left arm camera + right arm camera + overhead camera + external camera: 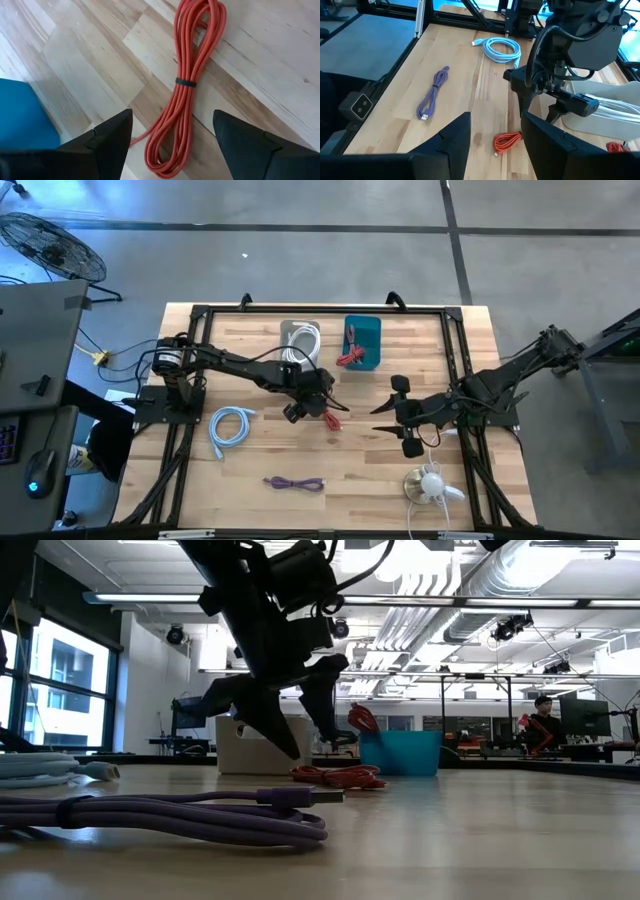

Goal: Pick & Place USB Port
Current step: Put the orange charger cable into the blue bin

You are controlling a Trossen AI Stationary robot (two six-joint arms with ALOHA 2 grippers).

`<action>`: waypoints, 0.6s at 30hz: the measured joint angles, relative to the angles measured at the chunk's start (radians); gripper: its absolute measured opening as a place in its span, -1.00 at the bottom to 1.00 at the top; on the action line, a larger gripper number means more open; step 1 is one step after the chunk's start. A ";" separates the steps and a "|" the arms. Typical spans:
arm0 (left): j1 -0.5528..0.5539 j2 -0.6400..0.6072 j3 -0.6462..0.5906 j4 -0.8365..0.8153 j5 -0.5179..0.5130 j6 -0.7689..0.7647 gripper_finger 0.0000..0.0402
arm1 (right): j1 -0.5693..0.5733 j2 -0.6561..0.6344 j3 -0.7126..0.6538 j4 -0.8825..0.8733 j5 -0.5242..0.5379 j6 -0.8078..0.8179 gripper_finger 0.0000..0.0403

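A coiled red cable (pixel 186 85) with a black tie lies flat on the wooden table, seen in the high view (pixel 333 421) near the middle. My left gripper (pixel 172 116) hovers just over it, open, one finger on each side of the coil; the low view (pixel 312 740) shows its fingertips above the table beside the cable (pixel 335 776). My right gripper (pixel 386 418) waits open and empty to the cable's right, and its wrist view (pixel 492 137) shows the cable (pixel 507 141) ahead. A blue bin (pixel 362 343) at the far side holds another red cable.
A white bin (pixel 300 338) with a white cable stands left of the blue bin. A light blue cable (pixel 230 426) lies at the left, a purple cable (pixel 295 483) near the front edge, and a white cable (pixel 432 485) at the front right.
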 joint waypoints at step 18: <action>0.000 0.089 0.070 -0.043 0.000 -0.004 0.36 | 0.000 0.001 0.000 -0.005 0.000 0.017 -0.17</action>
